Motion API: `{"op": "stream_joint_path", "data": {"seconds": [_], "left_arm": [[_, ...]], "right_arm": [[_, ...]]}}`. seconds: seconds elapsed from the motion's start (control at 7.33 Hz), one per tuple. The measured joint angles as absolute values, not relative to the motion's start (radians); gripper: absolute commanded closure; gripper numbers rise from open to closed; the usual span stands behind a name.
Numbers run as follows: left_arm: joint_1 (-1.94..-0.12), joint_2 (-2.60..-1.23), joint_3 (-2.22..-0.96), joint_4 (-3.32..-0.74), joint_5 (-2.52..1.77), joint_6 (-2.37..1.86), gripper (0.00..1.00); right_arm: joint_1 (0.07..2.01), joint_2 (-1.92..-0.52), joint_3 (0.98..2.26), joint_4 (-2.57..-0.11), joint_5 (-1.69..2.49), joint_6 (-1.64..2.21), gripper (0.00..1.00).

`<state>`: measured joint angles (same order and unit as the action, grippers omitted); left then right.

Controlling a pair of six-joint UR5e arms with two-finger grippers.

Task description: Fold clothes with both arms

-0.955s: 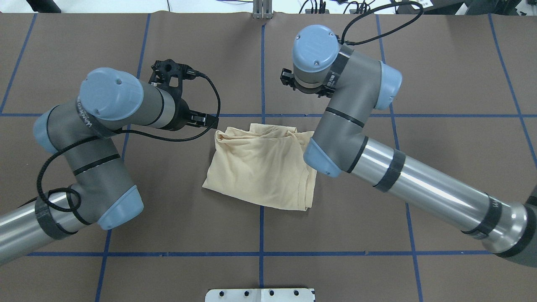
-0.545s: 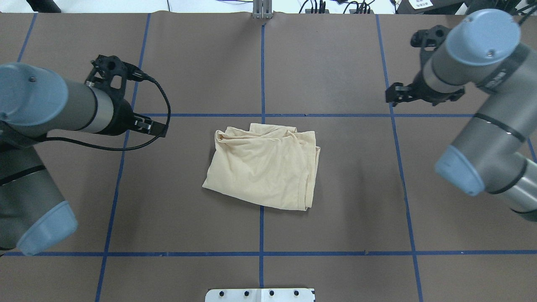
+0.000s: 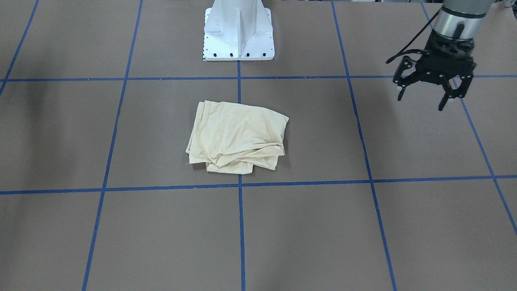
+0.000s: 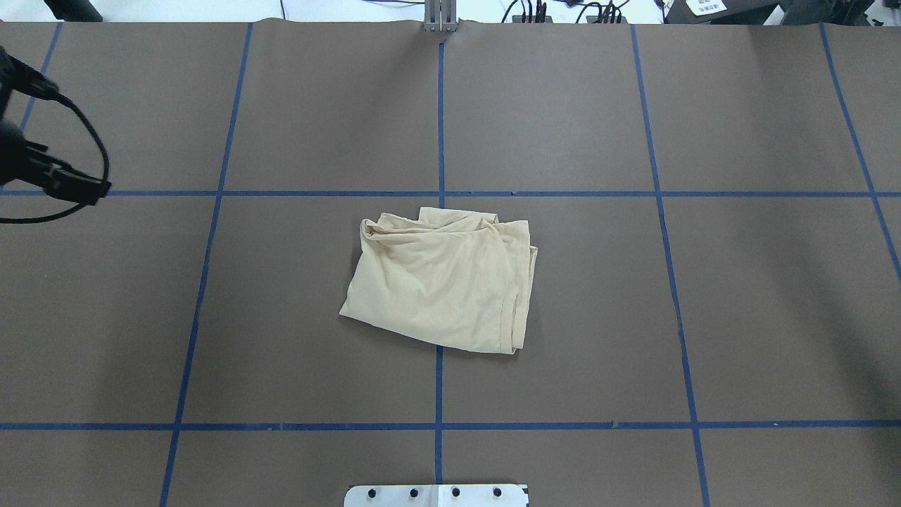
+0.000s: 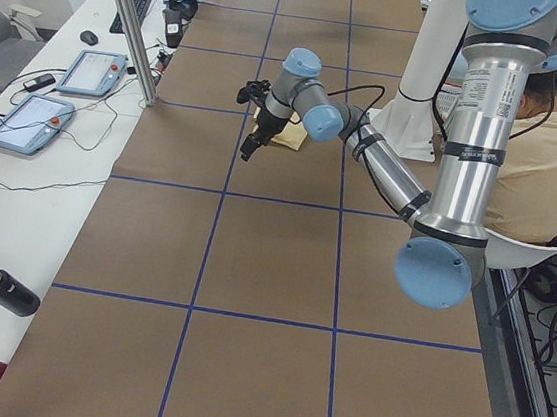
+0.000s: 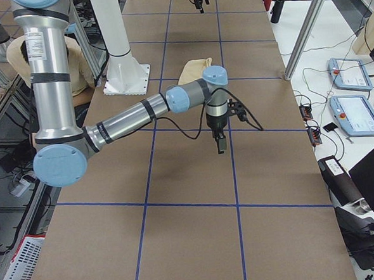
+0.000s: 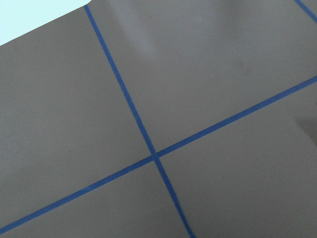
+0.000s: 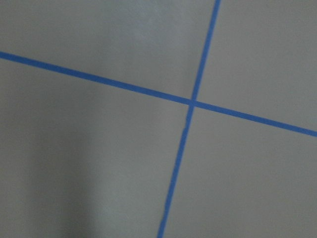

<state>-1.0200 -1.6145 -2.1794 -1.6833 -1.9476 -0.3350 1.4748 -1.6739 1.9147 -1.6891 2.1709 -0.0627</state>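
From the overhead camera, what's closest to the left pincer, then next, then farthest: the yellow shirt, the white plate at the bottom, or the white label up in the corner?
Starting from the left pincer at the left edge:
1. shirt, in the table's middle.
2. white plate, at the bottom edge, middle.
3. white label, top right corner, far across.

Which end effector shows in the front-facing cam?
The left end effector, at that view's upper right, fingers spread open, well away from the shirt. The right end effector is outside that view.
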Motion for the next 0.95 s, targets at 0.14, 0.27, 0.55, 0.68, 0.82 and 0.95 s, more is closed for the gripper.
{"op": "stream_joint_path", "data": {"seconds": [0.14,0.27,0.55,0.68,0.82,0.95], "left_arm": [[-1.115,-1.573,-2.158,-1.683,-2.007,-0.248,0.0],[-1.197,-1.539,-2.111,-1.683,-2.046,-0.207,0.0],[-1.35,-1.499,-1.983,-1.687,-2.144,-0.103,0.0],[-1.422,-1.494,-1.927,-1.672,-2.211,-0.019,0.0],[-1.462,-1.485,-1.891,-1.646,-2.261,0.032,0.0],[-1.489,-1.465,-1.878,-1.629,-2.283,0.069,0.0]], "right_arm": [[1.557,-1.735,1.892,-1.689,2.194,-0.142,0.0],[1.602,-1.776,1.884,-1.688,2.202,-0.168,0.0],[1.628,-1.795,1.883,-1.68,2.208,-0.097,0.0],[1.628,-1.797,1.882,-1.658,2.209,-0.06,0.0],[1.615,-1.8,1.88,-1.627,2.21,-0.02,0.0],[1.581,-1.802,1.878,-1.596,2.21,0.028,0.0]]}}
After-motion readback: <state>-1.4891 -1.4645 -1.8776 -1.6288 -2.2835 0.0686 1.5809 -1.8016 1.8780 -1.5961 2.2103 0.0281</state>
